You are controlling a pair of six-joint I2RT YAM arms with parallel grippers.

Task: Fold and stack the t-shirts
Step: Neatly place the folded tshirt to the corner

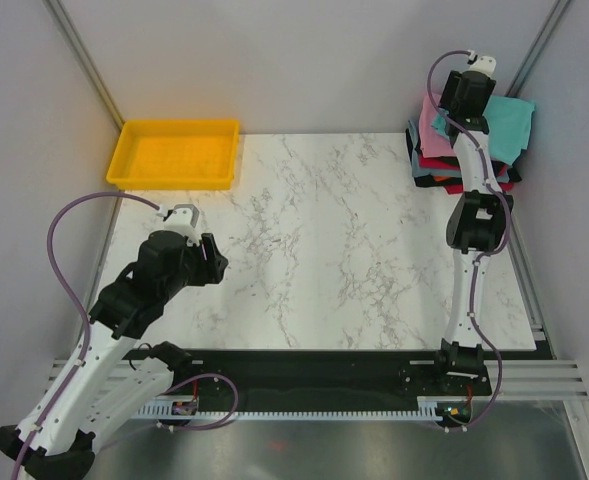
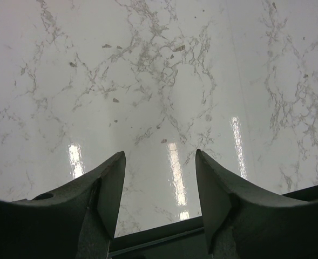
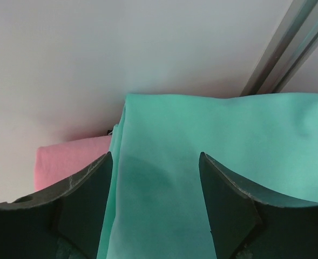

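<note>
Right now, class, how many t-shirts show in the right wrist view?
2: the teal t-shirt on top, mid-frame; the pink t-shirt peeking out at its left. More may be hidden underneath.

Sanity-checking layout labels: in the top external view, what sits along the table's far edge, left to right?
yellow tray → bare marble table → t-shirt pile

Lab: aluminium frame (image 1: 84, 58), grey walls (image 1: 304, 60)
</note>
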